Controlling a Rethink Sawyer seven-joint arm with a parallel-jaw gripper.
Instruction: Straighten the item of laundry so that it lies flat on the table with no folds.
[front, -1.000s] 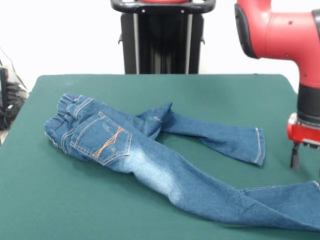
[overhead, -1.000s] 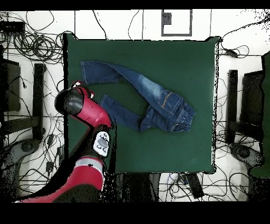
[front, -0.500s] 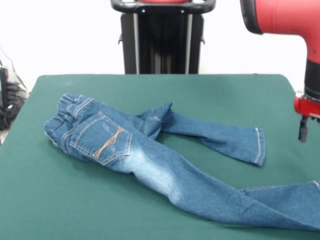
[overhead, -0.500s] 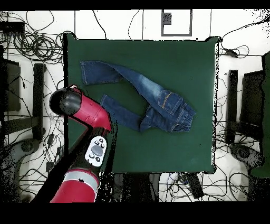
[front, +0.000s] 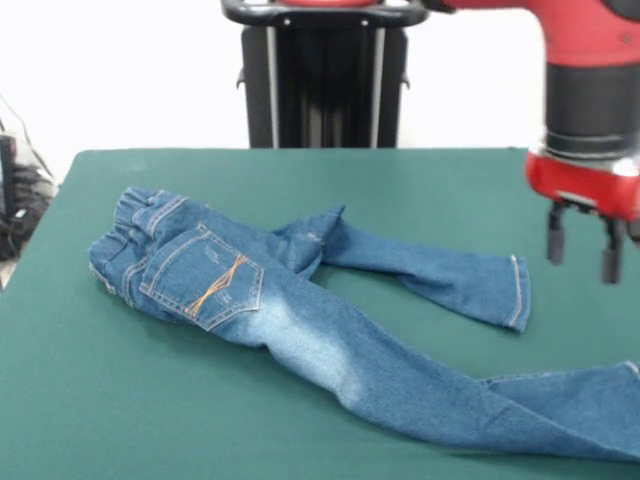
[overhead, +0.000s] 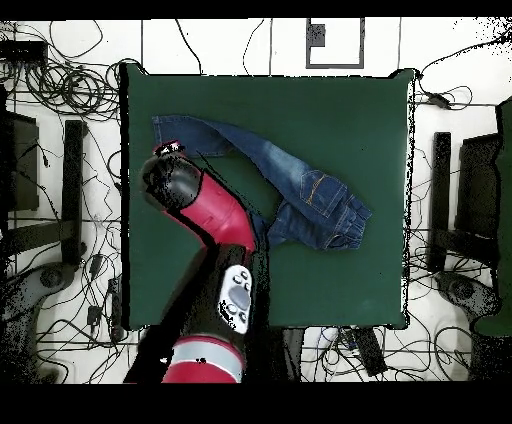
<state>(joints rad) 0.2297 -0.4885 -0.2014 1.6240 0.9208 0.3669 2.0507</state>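
Jeans (front: 300, 310) lie crumpled on green table (front: 120, 420), waistband at left w/ back pocket up, legs splayed rightward (upper leg folded near crotch). Gripper (front: 580, 250) hangs above table, probably just past upper hem, fingers apart, empty.

Front camera sits low across the dark green felt worktop (front: 300, 170), close, facing the black pincer (front: 581, 248). Overhead camera looks straight down from high up. Both share the worktop.
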